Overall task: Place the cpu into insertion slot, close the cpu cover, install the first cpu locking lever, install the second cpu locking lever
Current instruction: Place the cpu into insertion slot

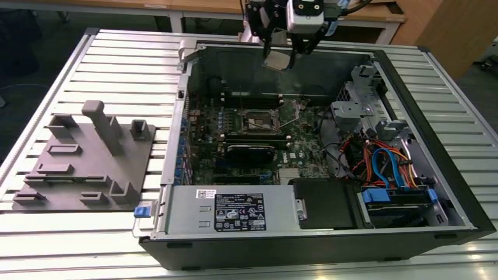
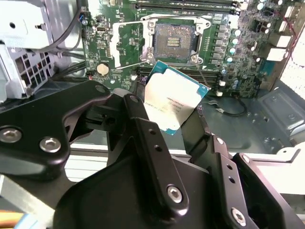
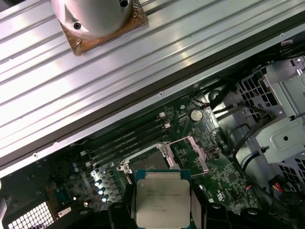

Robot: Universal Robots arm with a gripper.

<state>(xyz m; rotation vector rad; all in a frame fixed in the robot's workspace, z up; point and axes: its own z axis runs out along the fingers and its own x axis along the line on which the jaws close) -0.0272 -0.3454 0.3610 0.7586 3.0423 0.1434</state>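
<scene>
On the exterior view's left sat a grey fixture block (image 1: pixel 86 157); midway, the insertion slot (image 1: pixel 259 121) lay bare (its cpu cover (image 2: pixel 114 45) standing open). Over the far wall of the case (image 1: pixel 233 67) — well apart from the slot — the gripper (image 1: pixel 280 52) clamped the cpu (image 1: pixel 277 61).

Chip (image 2: pixel 174 99): square, silver-grey top, teal edge, tilted, clamped in the gripper (image 2: pixel 166 113) above the case | Socket (image 2: pixel 174 40): dark square with silver rim, lying bare on the green board, well apart from the chip | Cover (image 2: pixel 128 43): thin silver frame with large window, swung open, just beside the socket
</scene>
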